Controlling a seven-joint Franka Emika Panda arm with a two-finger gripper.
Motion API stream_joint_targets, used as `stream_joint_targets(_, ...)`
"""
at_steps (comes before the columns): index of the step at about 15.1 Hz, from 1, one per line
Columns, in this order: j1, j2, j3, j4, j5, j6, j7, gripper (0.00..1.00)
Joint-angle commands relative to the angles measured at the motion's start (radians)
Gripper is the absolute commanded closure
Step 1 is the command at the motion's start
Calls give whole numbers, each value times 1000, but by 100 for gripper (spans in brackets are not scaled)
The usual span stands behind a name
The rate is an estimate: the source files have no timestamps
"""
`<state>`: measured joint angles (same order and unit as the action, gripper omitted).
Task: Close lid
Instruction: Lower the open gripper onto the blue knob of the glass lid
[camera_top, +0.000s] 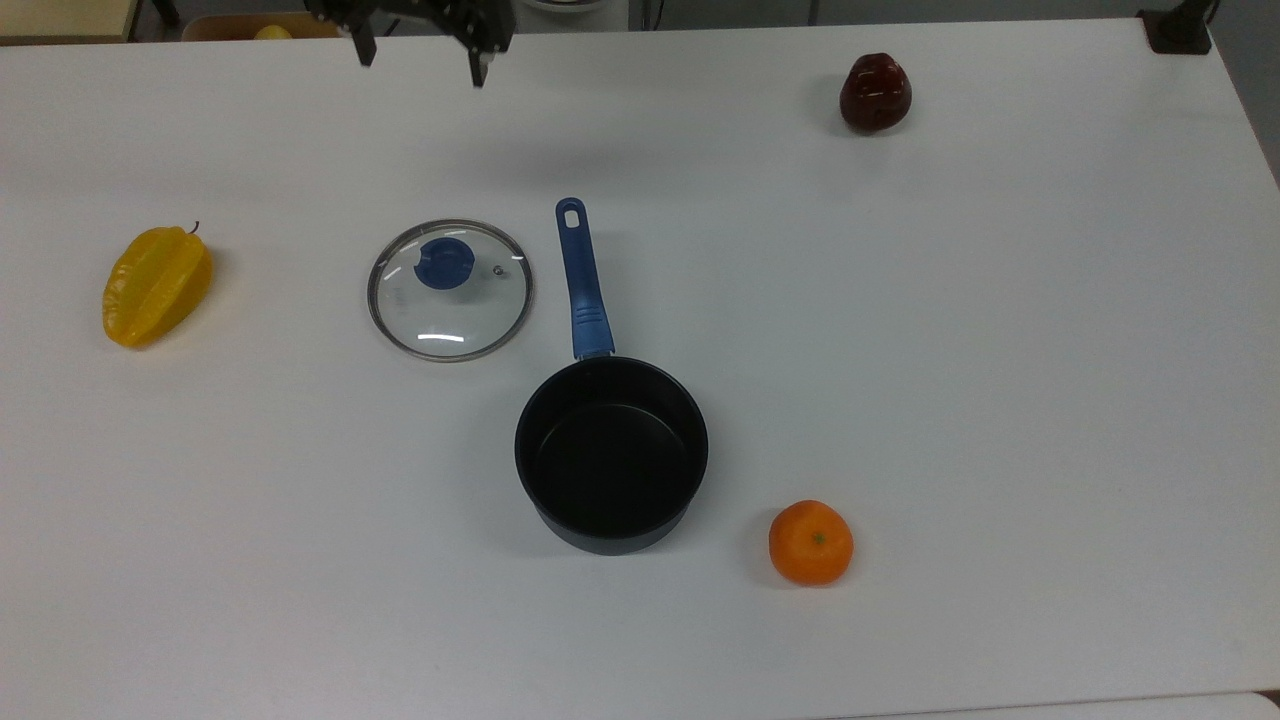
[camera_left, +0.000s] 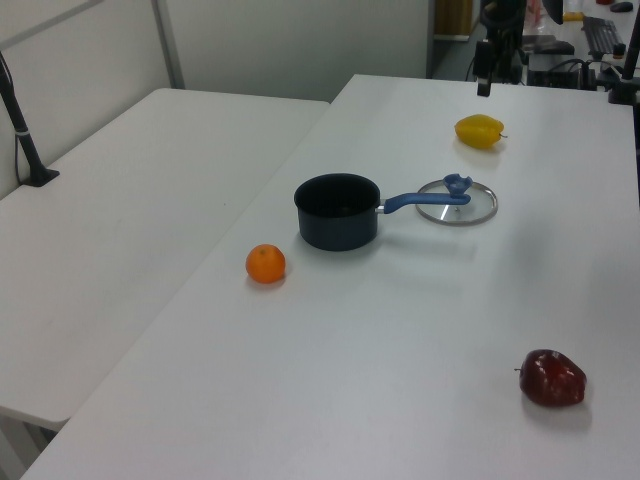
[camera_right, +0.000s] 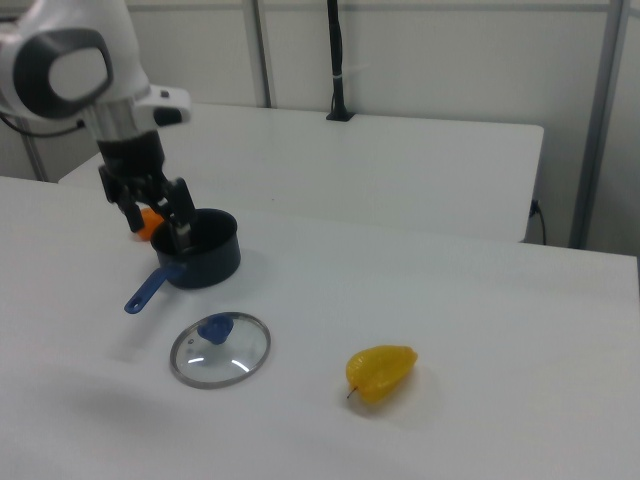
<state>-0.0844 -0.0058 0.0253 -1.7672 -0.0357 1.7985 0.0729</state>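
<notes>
Glass lid (camera_top: 450, 290) flat on table (camera_top: 960, 330), gripper (camera_top: 421, 55) at lid's 12 o'clock in top view, raised, well apart, fingers spread, empty.

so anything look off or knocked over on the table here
Nothing stands out. The lid lies flat on the table, knob up, beside the upright, empty saucepan, clear of its handle. The starfruit, orange and dark red fruit sit apart, undamaged. The gripper hangs open above the table.
</notes>
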Motion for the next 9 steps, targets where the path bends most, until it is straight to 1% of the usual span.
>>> stream_joint_targets(1,-14,4,-4,-167,13,203,-56,0)
stream_joint_targets(3,-18,33,-5,-231,8,324,-56,0)
stream_joint_targets(5,-23,68,-4,-273,7,421,-56,0)
stream_joint_targets(6,-23,96,-5,-284,7,473,-56,0)
stream_joint_targets(9,-17,150,-4,-293,7,551,-55,0)
